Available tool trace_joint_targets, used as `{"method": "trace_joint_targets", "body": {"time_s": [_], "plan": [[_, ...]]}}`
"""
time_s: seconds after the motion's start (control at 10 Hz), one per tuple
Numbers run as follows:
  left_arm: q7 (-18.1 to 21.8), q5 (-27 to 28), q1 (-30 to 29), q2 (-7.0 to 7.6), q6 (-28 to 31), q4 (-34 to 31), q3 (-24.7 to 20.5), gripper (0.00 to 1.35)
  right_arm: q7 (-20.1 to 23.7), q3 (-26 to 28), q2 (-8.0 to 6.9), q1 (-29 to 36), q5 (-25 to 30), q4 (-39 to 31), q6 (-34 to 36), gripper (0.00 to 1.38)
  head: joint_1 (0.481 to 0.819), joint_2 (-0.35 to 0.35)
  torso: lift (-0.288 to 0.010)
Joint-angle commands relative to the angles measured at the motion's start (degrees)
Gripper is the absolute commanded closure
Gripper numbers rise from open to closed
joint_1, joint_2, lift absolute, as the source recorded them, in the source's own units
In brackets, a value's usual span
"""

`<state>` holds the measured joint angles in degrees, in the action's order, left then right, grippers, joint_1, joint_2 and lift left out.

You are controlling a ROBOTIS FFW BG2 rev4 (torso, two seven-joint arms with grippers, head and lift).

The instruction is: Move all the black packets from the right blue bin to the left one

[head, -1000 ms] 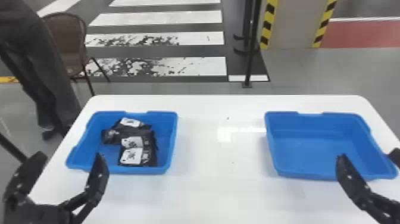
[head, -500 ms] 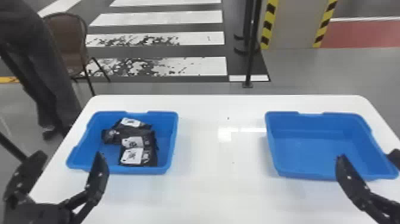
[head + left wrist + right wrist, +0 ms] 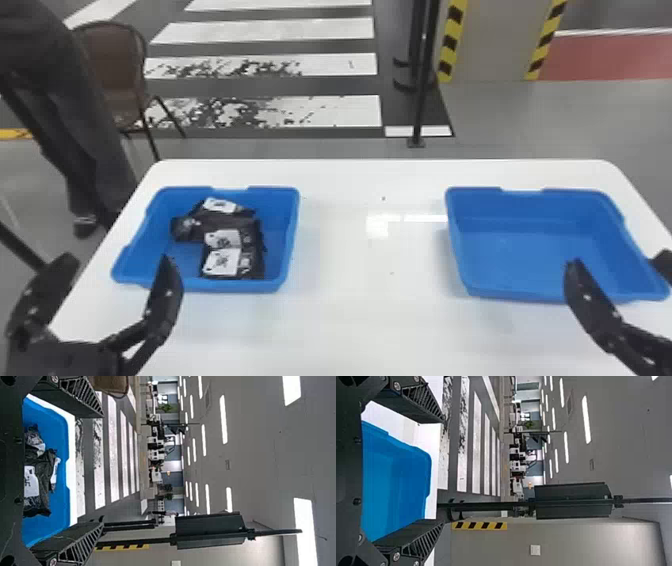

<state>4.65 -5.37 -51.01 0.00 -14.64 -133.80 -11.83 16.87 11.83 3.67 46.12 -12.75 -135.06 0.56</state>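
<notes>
Clearly, the glossy black packets with white labels lie in the left rectangular blue plastic bin.
The head view spans both bins, the right rectangular blue plastic one included; the wrist views add long white ceiling lights. Left end effector and right end effector are released, fingers spread. Beyond the smooth white counter run painted white floor stripes. The packets look crinkled and overlap.

No visible change since earlier
Inside the left blue bin and around it — no shift made out.
</notes>
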Motion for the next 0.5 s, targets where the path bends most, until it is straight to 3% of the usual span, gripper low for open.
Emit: {"method": "trace_joint_targets", "body": {"time_s": [0.0,0.4], "plan": [[0.00,0.00,0.10,-0.15,-0.13,0.00,0.06,0.06,0.00,-0.06,0.02,0.00,-0.05,0.13,0.00,0.13,0.695,0.078,-0.140],[0.00,-0.12,-0.04,-0.15,-0.27,0.00,0.17,0.06,0.00,0.17,0.02,0.00,-0.39,0.28,-0.14,0.13,0.695,0.075,-0.140]]}}
